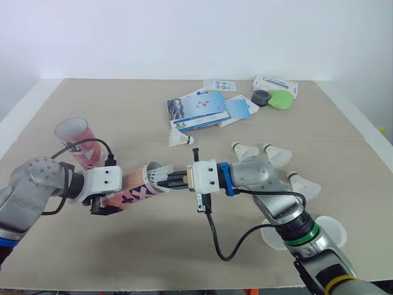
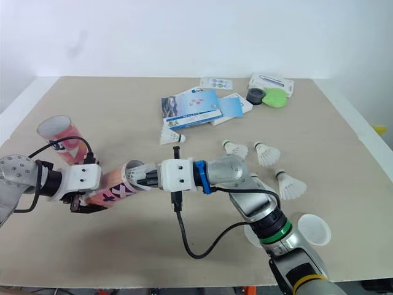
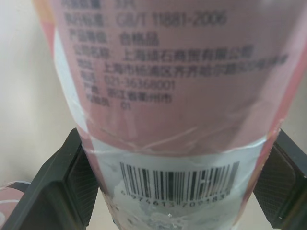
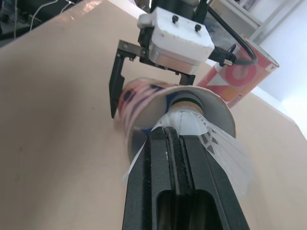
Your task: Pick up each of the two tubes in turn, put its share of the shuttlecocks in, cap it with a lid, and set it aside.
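Now two tubes (image 1: 77,132), one tight in left claw (image 3: 168,189); six shuttlecocks (image 1: 277,155), one tight in right claw (image 1: 167,180).

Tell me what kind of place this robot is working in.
Probably an indoor test room or lab, not a sports hall. A plain beige table stands before a bare white wall, and loose shuttlecocks, an upright tube and booklets are laid out on it like a set-up exercise.

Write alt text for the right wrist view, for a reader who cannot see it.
The right claw pinches a white shuttlecock and holds it cork-first in the open mouth of a pink tube, which the left claw grips on its side above a tan table. A second tube stands upright behind.
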Controlling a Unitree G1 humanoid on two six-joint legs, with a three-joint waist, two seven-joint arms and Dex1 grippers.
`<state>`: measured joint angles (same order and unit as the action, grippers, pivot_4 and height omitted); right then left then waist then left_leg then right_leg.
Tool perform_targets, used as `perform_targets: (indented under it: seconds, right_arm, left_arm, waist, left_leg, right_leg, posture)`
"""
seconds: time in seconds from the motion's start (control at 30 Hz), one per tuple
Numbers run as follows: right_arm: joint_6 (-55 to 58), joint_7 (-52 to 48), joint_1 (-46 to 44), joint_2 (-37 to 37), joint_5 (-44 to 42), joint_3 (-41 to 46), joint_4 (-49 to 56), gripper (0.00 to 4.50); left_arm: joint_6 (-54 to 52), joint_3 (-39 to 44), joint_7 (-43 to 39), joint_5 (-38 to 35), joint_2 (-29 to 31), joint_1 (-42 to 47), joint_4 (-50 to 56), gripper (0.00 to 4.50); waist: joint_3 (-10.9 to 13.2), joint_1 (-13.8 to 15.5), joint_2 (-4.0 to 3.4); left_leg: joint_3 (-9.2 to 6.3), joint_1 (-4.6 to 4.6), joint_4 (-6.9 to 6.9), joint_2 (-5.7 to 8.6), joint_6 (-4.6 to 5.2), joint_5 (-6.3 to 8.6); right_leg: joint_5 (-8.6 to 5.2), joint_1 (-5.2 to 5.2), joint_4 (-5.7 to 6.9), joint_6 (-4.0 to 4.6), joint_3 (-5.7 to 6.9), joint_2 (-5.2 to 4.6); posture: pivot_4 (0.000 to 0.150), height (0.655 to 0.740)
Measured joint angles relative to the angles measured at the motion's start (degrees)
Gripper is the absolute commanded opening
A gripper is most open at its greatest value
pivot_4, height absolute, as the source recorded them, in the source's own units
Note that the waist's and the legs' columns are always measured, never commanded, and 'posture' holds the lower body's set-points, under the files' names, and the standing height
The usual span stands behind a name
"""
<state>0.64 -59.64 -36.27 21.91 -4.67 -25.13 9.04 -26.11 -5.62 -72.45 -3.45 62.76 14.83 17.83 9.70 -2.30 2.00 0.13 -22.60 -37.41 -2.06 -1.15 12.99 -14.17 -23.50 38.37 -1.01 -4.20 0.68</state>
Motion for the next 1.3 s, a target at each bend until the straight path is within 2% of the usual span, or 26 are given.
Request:
perform_targets:
  seconds: [0.03, 0.2, 0.23, 0.33, 0.4, 0.6, 0.7, 0.8, 1.07, 1.3]
  right_arm:
    - [-0.24, -0.03, -0.27, -0.48, 0.13, -0.02, -0.51, 0.04]
    - [1.89, -0.2, -0.78, -2.47, -2.94, 0.72, -0.36, 1.57]
    - [3.14, -0.33, -0.81, -2.59, -4.48, 1.07, 0.36, 2.13]
    - [5.09, -0.43, -0.81, -1.96, -6.56, 2.75, 1.28, 3.29]
    - [7.84, 0.0, -0.8, -1.88, -9.3, 4.81, 2.2, 4.45]
    - [13.26, 6.02, -3.09, -4.38, -12.97, 10.92, 0.39, 4.45]
    - [13.0, 14.09, -6.76, -6.88, -6.33, 11.05, -10.19, 4.45]
    - [13.98, 19.01, -7.28, -9.28, -3.41, 11.08, -17.78, 4.45]
    - [11.62, 26.6, -14.96, -18.44, 2.37, 9.76, -30.61, 4.45]
    - [12.59, 28.66, -16.55, -24.09, 5.08, 7.45, -36.97, 4.45]
  left_arm:
    - [-0.14, 0.24, 0.03, 0.01, 0.1, -0.32, 0.21, 4.0]
    - [-0.24, 0.74, 0.23, 0.07, 0.35, -1.14, 0.53, 4.0]
    - [-0.23, 0.81, 0.41, 0.05, 0.35, -1.28, 0.57, 4.0]
    - [-0.24, 0.97, 0.69, 0.03, 0.35, -1.68, 0.75, 4.0]
    - [-0.34, 1.16, 0.76, -0.05, 0.35, -2.23, 0.82, 4.0]
    - [-0.75, 2.71, 1.3, -0.67, 0.55, -4.67, 1.43, 4.0]
    - [-1.49, 5.13, 2.36, -1.38, 1.09, -8.63, 3.01, 4.0]
    - [-1.96, 6.71, 2.86, -2.02, 1.22, -10.77, 3.86, 4.0]
    - [-3.13, 7.27, 3.87, -2.51, 1.33, -12.28, 5.4, 4.0]
    - [-3.26, 7.28, 4.59, -3.27, 1.33, -12.59, 5.98, 4.0]
  waist:
    - [0.0, -0.17, 0.0]
    - [0.01, -0.45, -0.02]
    - [0.01, -0.42, -0.02]
    - [0.02, -0.42, -0.03]
    - [0.02, -0.45, -0.03]
    - [0.05, -0.57, -0.08]
    - [0.03, -1.04, -0.11]
    - [0.04, -1.09, -0.15]
    - [-0.02, -1.94, -0.3]
    - [-0.02, -2.03, -0.3]
  left_leg:
    - [0.0, 0.01, 0.0, -0.01, 0.0, 0.0]
    - [0.03, 0.11, 0.03, -0.04, 0.0, 0.0]
    - [0.0, 0.12, 0.03, -0.04, 0.0, 0.0]
    - [0.03, 0.16, 0.03, -0.04, 0.0, 0.0]
    - [0.06, 0.19, 0.03, -0.05, 0.0, 0.0]
    - [0.08, 0.3, 0.07, -0.09, -0.01, 0.0]
    - [0.18, 0.48, 0.17, -0.17, -0.01, 0.0]
    - [0.2, 0.48, 0.4, -0.13, -0.01, 0.0]
    - [0.33, 0.37, 0.85, -0.06, -0.01, 0.0]
    - [0.25, 0.28, 0.85, 0.0, -0.02, 0.0]
  right_leg:
    - [-0.01, 0.0, 0.02, 0.01, 0.0, 0.0]
    - [-0.07, -0.01, 0.18, 0.11, -0.02, 0.02]
    - [-0.1, 0.0, 0.23, 0.13, -0.01, 0.02]
    - [-0.1, 0.0, 0.27, 0.14, -0.03, 0.01]
    - [-0.13, -0.02, 0.33, 0.18, -0.04, 0.01]
    - [-0.24, -0.1, 0.61, 0.36, -0.04, 0.07]
    - [-0.25, -0.08, 0.64, 0.48, -0.05, 0.1]
    - [-0.35, -0.15, 0.64, 0.53, -0.11, 0.09]
    - [-0.46, -0.47, 0.67, 0.53, -0.38, 0.13]
    - [-0.53, -0.49, 0.66, 0.44, -0.37, -0.07]
  posture:
    - [0.15, 0.74]
    - [0.15, 0.74]
    - [0.15, 0.74]
    - [0.15, 0.74]
    - [0.15, 0.74]
    - [0.15, 0.74]
    - [0.15, 0.74]
    - [0.15, 0.74]
    - [0.15, 0.74]
    - [0.15, 0.74]
